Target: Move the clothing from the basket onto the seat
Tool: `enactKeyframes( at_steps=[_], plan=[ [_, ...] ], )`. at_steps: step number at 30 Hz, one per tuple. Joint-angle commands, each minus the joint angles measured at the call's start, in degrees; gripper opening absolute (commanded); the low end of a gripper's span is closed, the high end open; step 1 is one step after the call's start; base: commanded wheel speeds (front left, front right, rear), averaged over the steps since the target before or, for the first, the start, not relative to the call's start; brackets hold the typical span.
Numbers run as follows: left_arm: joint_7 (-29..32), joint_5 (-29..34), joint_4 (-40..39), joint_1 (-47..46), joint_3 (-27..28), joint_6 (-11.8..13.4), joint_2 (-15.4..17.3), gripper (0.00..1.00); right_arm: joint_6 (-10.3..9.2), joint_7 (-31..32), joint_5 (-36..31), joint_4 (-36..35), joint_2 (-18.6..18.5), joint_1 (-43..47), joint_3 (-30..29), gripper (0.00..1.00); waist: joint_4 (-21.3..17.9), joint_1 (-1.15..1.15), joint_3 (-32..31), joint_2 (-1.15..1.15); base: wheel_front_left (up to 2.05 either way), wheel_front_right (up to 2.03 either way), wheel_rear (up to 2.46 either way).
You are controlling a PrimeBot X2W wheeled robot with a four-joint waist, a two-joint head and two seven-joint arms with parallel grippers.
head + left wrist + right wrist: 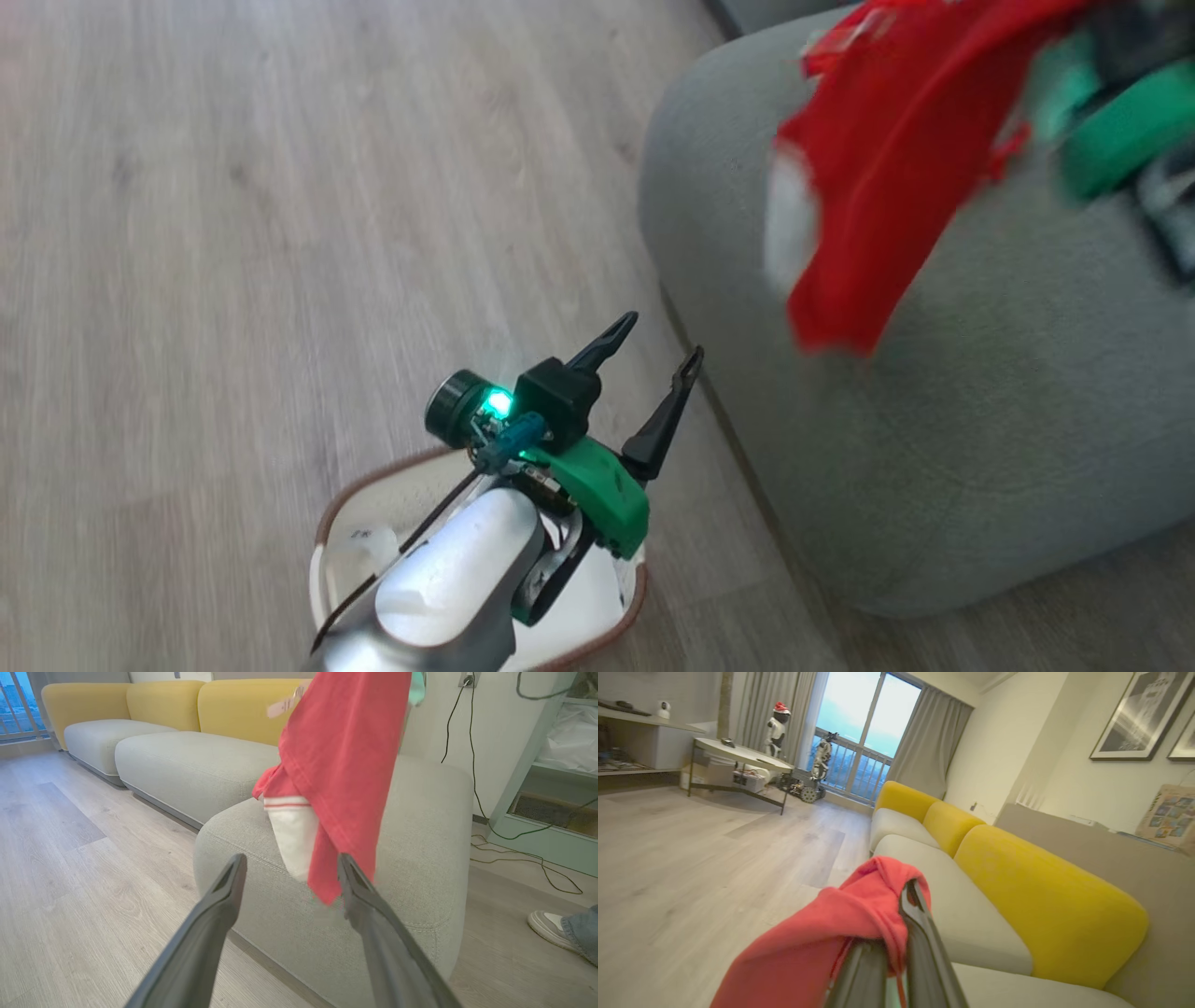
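A red garment [887,159] with a white striped edge hangs above the grey-green seat [1008,392], held from the upper right by my right gripper [896,933], which is shut on the red garment [859,919]. In the left wrist view the same cloth [341,765] dangles over the seat's corner [420,858]. My left gripper [653,345] stands open over the floor beside the seat, nothing between its fingers. Under the left forearm sits the white basket [341,523] with its brown rim; most of its inside is hidden by the arm.
Wood floor [233,233] stretches to the left of the seat. More grey seats with yellow backs [163,704] run along the wall. A person's shoe [551,926] rests on the floor right of the seat, near cables [523,858]. A low table [742,756] stands by the window.
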Motion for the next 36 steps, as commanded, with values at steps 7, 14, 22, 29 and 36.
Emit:
enactKeyframes(
  at_steps=[7,14,22,29,36],
  plan=[
    [-0.74,3.01,-4.39,-5.29,2.86,-0.06,1.19,1.00,-0.02,2.05,0.35,5.29,-7.19,-11.02,-3.34,0.00,5.41,0.00,7.72,0.00,0.00,0.00,0.00],
    [-0.61,5.45,-6.96,-9.68,2.24,-0.50,2.29,1.00,-0.02,4.42,-1.36,15.41,-11.34,-17.50,-7.07,0.00,9.99,0.00,16.23,0.00,0.00,0.00,0.00],
    [-0.17,7.52,-9.28,-13.41,1.38,-0.50,2.90,1.00,-0.02,2.89,-7.67,25.75,-12.05,-22.18,-14.76,0.00,14.33,0.00,24.06,0.00,0.00,0.00,0.00],
    [0.02,8.38,-9.92,-14.70,0.72,-0.31,3.29,1.00,-0.02,0.52,-13.92,31.73,-8.76,-23.37,-20.10,0.00,15.20,0.00,27.43,0.00,0.00,0.00,0.00],
    [0.12,8.37,-9.63,-15.13,-0.01,-0.28,3.31,1.00,-0.02,-2.79,-17.99,36.47,-4.22,-22.12,-22.79,1.00,13.50,0.00,27.87,0.00,0.00,0.00,0.00]
  ],
)
